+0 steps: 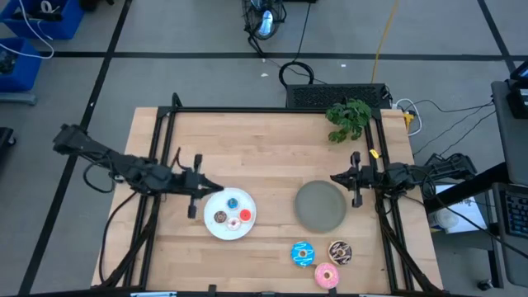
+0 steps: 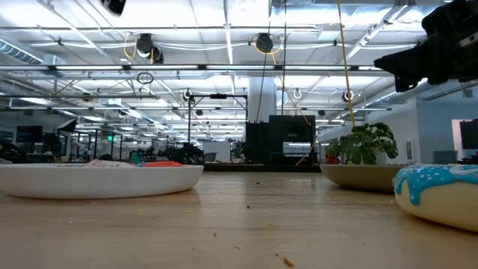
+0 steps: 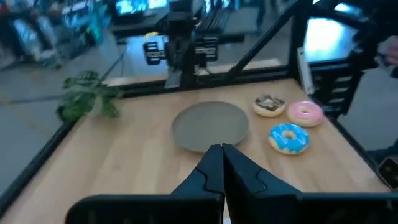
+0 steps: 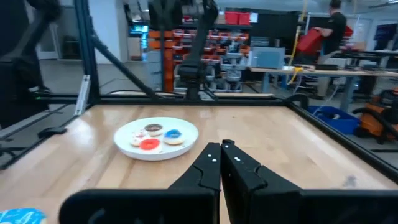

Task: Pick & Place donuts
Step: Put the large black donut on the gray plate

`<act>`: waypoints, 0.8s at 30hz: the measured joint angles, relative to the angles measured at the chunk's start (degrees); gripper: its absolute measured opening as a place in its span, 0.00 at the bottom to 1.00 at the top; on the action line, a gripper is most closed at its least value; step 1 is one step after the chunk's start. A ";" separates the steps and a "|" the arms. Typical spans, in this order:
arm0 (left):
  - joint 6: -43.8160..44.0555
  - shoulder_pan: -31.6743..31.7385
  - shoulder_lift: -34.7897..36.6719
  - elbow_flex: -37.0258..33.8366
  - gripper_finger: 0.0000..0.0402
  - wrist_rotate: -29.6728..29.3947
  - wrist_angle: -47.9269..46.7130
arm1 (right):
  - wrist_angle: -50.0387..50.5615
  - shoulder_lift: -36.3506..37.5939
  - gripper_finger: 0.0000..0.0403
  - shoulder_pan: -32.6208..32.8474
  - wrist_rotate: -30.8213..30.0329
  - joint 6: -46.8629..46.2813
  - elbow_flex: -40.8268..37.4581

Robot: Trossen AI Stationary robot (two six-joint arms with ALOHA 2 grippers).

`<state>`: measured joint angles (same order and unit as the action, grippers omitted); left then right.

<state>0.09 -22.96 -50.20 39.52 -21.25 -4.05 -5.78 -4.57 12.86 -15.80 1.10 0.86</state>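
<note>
A white plate (image 1: 211, 228) near the table's middle carries tiny donuts: blue (image 1: 233, 202), brown (image 1: 220, 217), red (image 1: 245, 216) and whitish (image 1: 233, 223). They show again in the right wrist view as brown (image 4: 153, 129), blue (image 4: 173, 135) and red (image 4: 148, 144). Three larger donuts lie on the wood near the front right: blue (image 1: 302, 254), speckled brown (image 1: 340, 252) and pink (image 1: 327, 276). My left gripper (image 1: 218, 189) hangs shut and bare above the white plate's far-left rim. At the table's right side, my right gripper (image 1: 333, 176) is shut and holds nothing.
A bare grey plate (image 1: 320, 205) lies right of the white one. A green plant (image 1: 350, 118) stands at the far right corner. A black frame rail (image 1: 272, 110) borders the table. In the right wrist view a person (image 4: 329, 28) stands in the room beyond.
</note>
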 joint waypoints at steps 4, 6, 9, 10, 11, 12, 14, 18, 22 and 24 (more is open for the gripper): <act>-1.20 0.07 7.15 -13.45 0.00 -1.08 11.90 | -0.15 -0.01 0.00 0.00 1.03 0.00 0.00; -1.38 0.07 9.96 -17.56 0.00 -1.62 15.66 | -1.56 -0.01 0.00 -0.02 0.99 0.02 0.00; -2.67 0.07 12.78 -22.48 0.00 -1.76 18.43 | -5.76 0.01 0.00 0.00 1.05 0.72 -0.02; -3.01 0.07 13.52 -23.88 0.00 -1.78 20.01 | -6.36 0.01 0.00 0.03 1.14 0.91 -0.01; -3.54 0.07 13.98 -25.21 0.00 -1.79 22.08 | -6.45 0.01 0.00 0.07 1.19 0.94 -0.01; -4.31 0.07 14.13 -26.52 0.00 -1.84 23.52 | -6.40 -0.01 0.00 0.09 1.08 0.91 0.00; -5.20 0.07 14.62 -29.48 0.00 -3.60 25.29 | -6.43 -0.01 0.00 0.09 0.82 0.90 0.00; -8.71 0.64 14.70 -34.79 0.00 -4.36 35.11 | -6.05 -0.36 0.00 0.09 0.75 -0.57 0.83; -9.97 0.73 14.59 -38.94 0.00 -4.85 41.02 | -3.78 -2.97 0.00 0.23 0.91 -2.26 3.50; -9.48 0.76 14.62 -38.92 0.00 -6.23 40.90 | -0.55 -5.59 0.00 0.96 0.90 -2.57 5.84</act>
<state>-9.39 -22.20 -35.58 0.60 -27.48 36.85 -6.33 -10.16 13.81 -14.90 -1.47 6.70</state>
